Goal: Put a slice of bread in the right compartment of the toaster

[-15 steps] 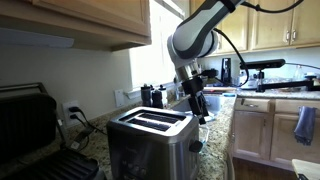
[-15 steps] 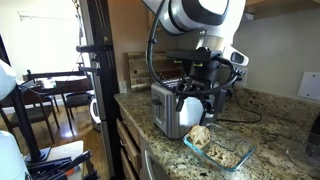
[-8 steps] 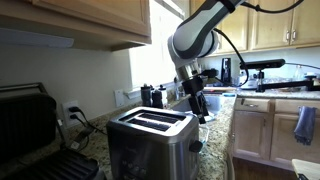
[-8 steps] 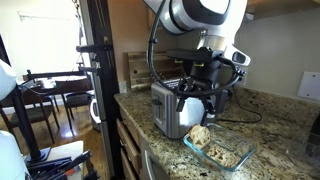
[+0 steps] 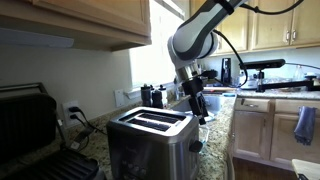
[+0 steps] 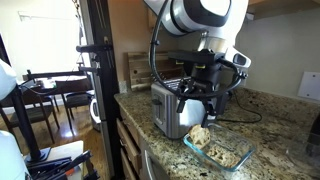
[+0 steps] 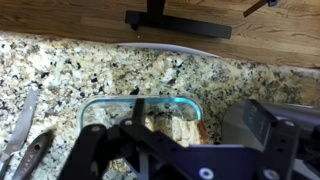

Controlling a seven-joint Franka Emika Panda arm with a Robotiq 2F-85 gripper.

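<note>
The gripper (image 6: 205,108) hangs with its jaws spread wide and nothing between them, poised above the glass dish (image 6: 236,158) that holds the bread (image 6: 200,134). That is the relation the coming move turns on: the bread lies almost straight below the claw, so reaching it looks like a plain descent with little sideways travel. In the wrist view the bread (image 7: 170,124) sits inside the dish's rounded rim (image 7: 140,100), just ahead of the dark fingers (image 7: 95,150), and the dish's long axis runs side to side across that picture. Which way a single slice lies cannot be told, since the gripper body covers much of the pile. The bread looks pale tan with a rough, crumbly face, and may be a loose stack of slices. There is only this one arm, so no choice of reach arises. The toaster (image 6: 170,112) stands on the granite countertop (image 7: 60,70) right beside the dish; in an exterior view the toaster (image 5: 150,140) shows both slots open and empty.
</note>
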